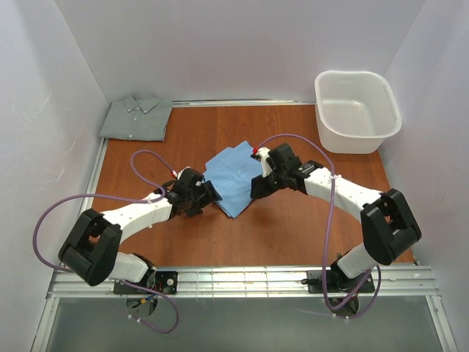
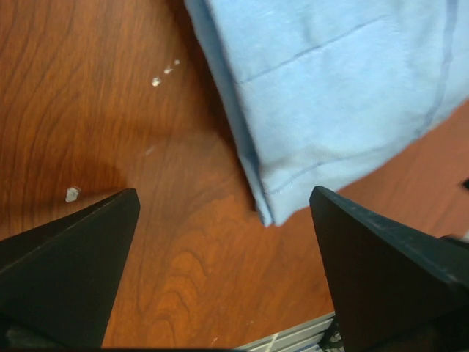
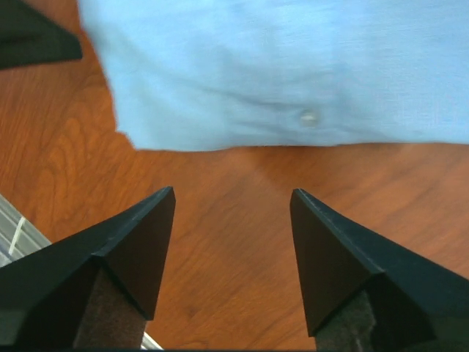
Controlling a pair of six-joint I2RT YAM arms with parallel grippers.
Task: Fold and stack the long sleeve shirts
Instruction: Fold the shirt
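Note:
A folded light sky-blue shirt [image 1: 233,174] lies flat in the middle of the wooden table. The grey-green shirt [image 1: 137,117] lies folded in the far left corner. My left gripper [image 1: 209,196] is open at the blue shirt's near left edge, with only bare wood between its fingers; the shirt's corner [image 2: 275,205] lies just ahead of it. My right gripper [image 1: 258,187] is open at the shirt's right edge. The blue cloth with a small white button [image 3: 308,116] lies just beyond its fingertips [image 3: 170,193]. Neither gripper holds anything.
A white plastic basket [image 1: 357,111] stands at the far right of the table. A metal rail [image 1: 242,279] runs along the table's near edge. White walls close in the left, back and right sides.

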